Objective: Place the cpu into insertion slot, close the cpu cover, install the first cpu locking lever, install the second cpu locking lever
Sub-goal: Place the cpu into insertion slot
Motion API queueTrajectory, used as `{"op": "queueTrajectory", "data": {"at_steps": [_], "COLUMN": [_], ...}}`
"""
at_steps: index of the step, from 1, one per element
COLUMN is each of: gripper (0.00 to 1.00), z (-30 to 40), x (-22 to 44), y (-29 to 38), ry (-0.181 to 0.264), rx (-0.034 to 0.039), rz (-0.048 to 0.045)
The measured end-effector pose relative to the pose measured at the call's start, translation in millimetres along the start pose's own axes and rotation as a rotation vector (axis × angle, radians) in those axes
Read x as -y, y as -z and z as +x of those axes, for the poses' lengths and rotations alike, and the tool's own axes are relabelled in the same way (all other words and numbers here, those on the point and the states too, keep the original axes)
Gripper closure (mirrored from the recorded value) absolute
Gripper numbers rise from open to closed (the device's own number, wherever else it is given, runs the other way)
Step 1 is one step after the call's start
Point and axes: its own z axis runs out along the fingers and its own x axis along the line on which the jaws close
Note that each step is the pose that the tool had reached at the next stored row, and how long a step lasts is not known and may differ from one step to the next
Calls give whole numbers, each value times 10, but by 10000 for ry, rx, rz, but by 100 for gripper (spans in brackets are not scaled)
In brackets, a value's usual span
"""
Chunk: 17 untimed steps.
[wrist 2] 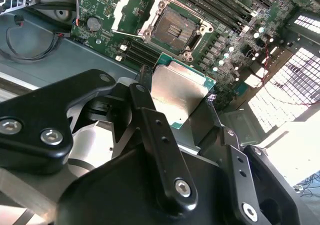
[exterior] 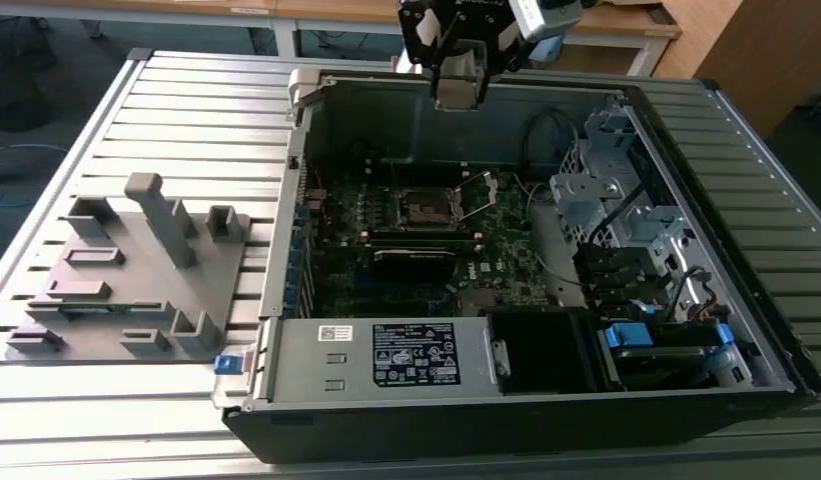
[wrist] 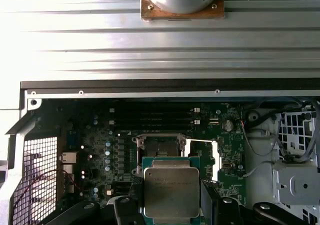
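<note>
The cpu (wrist 2: 176,92), a flat square chip with a silver-grey top, is held between the black fingers (wrist 2: 144,97) of my gripper (wrist 2: 179,105), which is shut on it. In the first wrist view the cpu (wrist: 170,190) hangs in the gripper (wrist: 171,207) above the motherboard, just short of the insertion slot (wrist: 159,147). The slot (wrist 2: 172,30) is a bare black square socket. Its cpu cover (wrist 2: 125,7), a silver frame, stands swung open beside it. In the exterior view my gripper (exterior: 460,95) hovers over the case's far wall, above the slot (exterior: 428,207) and the raised cover (exterior: 480,195).
The open computer case (exterior: 517,385) lies on a slatted metal table (exterior: 197,110). A grey fixture block (exterior: 130,270) stands at the exterior view's left. Drive cages and cables (exterior: 624,230) crowd the case's right side. Memory slots (wrist: 150,117) run beside the socket.
</note>
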Motion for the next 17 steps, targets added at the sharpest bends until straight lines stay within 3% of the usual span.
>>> {"op": "queueTrajectory", "data": {"at_steps": [17], "gripper": [46], "z": [-1], "x": [2], "y": [-22], "ry": [0], "rx": [0], "rz": [0]}}
